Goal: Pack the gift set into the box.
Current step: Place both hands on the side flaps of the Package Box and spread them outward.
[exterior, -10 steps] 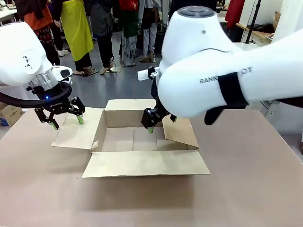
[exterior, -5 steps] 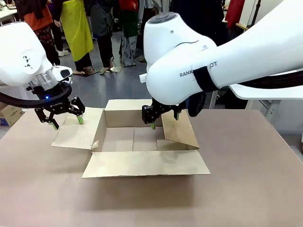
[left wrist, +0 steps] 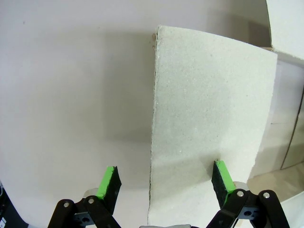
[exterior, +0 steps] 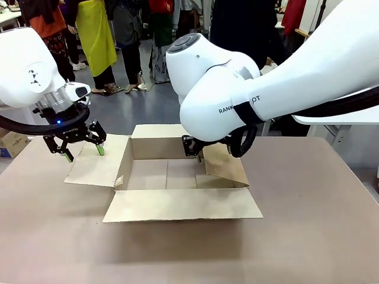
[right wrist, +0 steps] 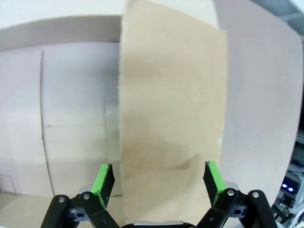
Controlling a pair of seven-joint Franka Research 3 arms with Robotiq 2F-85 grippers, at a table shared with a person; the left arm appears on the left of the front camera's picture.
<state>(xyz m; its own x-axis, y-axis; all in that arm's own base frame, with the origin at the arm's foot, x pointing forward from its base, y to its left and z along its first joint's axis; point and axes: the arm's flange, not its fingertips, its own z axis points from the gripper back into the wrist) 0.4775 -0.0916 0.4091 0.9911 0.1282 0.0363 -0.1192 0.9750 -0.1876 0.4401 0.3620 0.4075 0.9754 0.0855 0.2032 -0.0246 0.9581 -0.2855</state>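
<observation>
Box (exterior: 177,177) open at the centre of the table (exterior: 308,236), toward its far edge; both end effectors wide open, holding nothing.
Plain brown table surface; people (exterior: 95,35) stand on the grey floor beyond the far edge. Left end effector (exterior: 85,154) hangs over the left flap (exterior: 95,163), right end effector (right wrist: 157,178) over the right flap (right wrist: 173,109), largely masked by its own arm in the front view.

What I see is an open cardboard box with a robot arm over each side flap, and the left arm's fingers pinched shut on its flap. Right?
Not quite: the left arm's fingers are spread wide open over the edge of the flap, gripping nothing, as the left wrist view shows. The rest holds.
</observation>
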